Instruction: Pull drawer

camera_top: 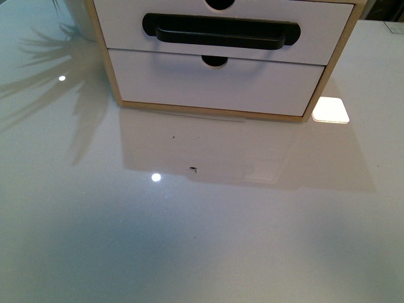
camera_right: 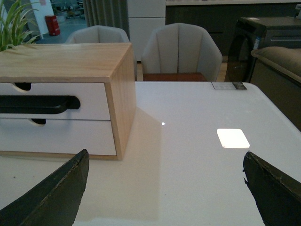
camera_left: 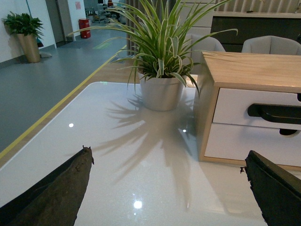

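I'm aiming the right gripper [camera_right: 165,155], jaws wide like the left gripper [camera_left: 167,155], to the right of the drawer [camera_top: 126,28] handle [camera_top: 221,33]

Drawer [camera_top: 315,35]: white front, long black bar handle [camera_top: 221,31] set horizontal, half-round notch [camera_top: 219,3] in the top edge. Sits in the upper slot of the wooden cabinet [camera_right: 120,103]. Pushed in, front flush, level.

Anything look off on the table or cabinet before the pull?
Nothing serious. A small dark speck of debris lies on the white table in front of the cabinet. The drawer sits flush and its black handle looks straight and undamaged.
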Tool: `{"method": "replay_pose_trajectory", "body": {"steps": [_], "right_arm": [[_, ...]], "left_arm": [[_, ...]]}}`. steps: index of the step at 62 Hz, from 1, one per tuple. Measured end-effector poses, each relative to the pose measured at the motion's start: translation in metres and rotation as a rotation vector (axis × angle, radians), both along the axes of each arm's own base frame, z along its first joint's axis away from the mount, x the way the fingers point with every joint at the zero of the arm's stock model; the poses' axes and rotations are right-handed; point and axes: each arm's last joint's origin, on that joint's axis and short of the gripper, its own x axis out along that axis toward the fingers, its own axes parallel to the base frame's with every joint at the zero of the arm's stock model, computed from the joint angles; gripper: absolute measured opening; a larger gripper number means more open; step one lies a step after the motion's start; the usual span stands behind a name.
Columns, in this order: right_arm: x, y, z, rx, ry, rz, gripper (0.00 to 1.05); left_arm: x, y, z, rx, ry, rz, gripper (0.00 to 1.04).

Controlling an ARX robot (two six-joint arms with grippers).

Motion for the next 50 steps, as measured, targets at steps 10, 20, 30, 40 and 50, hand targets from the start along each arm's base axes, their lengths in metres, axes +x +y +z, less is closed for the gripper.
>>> {"method": "replay_pose_trajectory", "body": {"steps": [10, 20, 30, 40, 50], "right_arm": [[0.000, 0.000, 0.000, 0.000, 0.000, 0.000, 0.96], [0.000, 0.000, 0.000, 0.000, 0.000, 0.000, 0.96], [0.003, 0.001, -0.003, 0.026, 0.131, -0.117, 0.96], [0.025, 0.002, 0.022, 0.019, 0.202, 0.020, 0.96], [0.058, 0.007, 0.044, -0.062, 0.318, 0.266, 0.96]], "left_arm": [[0.000, 0.000, 0.000, 0.000, 0.000, 0.000, 0.97], [0.000, 0.000, 0.000, 0.000, 0.000, 0.000, 0.97], [0.004, -0.002, -0.006, -0.044, 0.108, -0.051, 0.97], [0.028, -0.015, 0.013, -0.012, 0.117, -0.287, 0.97], [0.064, -0.029, 0.036, 0.126, 0.115, -0.561, 0.97]]}}
